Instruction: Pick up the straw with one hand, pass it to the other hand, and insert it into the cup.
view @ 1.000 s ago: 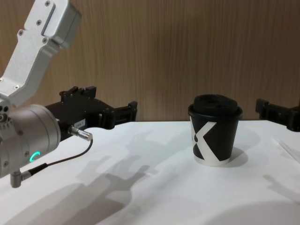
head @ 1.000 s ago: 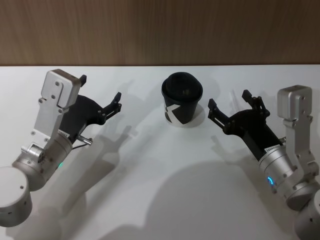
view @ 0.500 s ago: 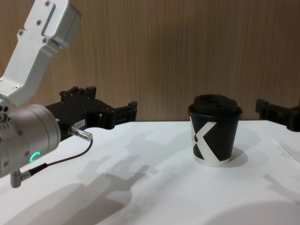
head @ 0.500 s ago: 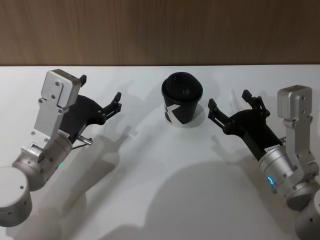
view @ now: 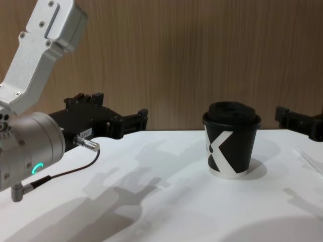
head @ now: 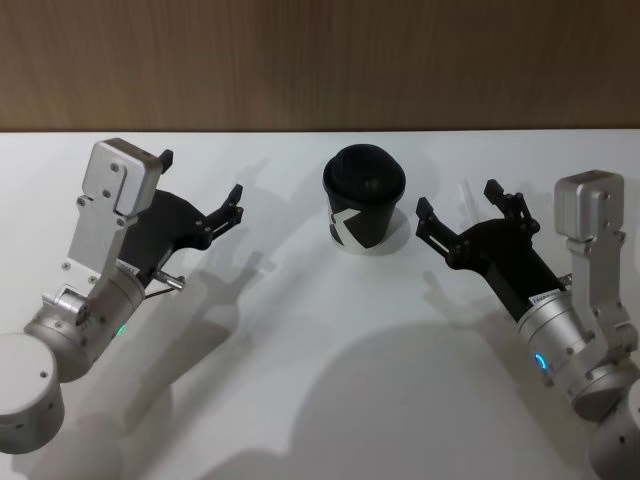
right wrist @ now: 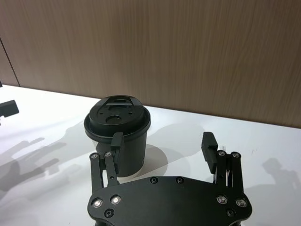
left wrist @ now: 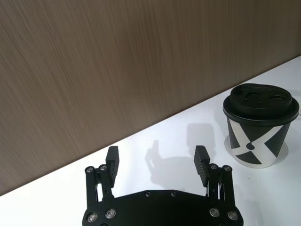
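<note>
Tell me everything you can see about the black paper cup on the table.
The cup is small, black, paper-looking, with a large white X-like mark, a white bottom rim and a black domed lid pressed on. It stands upright on the white table, near the wooden wall, between the open left gripper and right gripper. Neither touches it.

Empty left pincer [head: 202,175] at 10 o'clock, fingers spread wide, aimed toward 2 o'clock; empty right pincer [head: 458,198] at 3 o'clock, fingers spread wide, aimed toward 10 o'clock.
</note>
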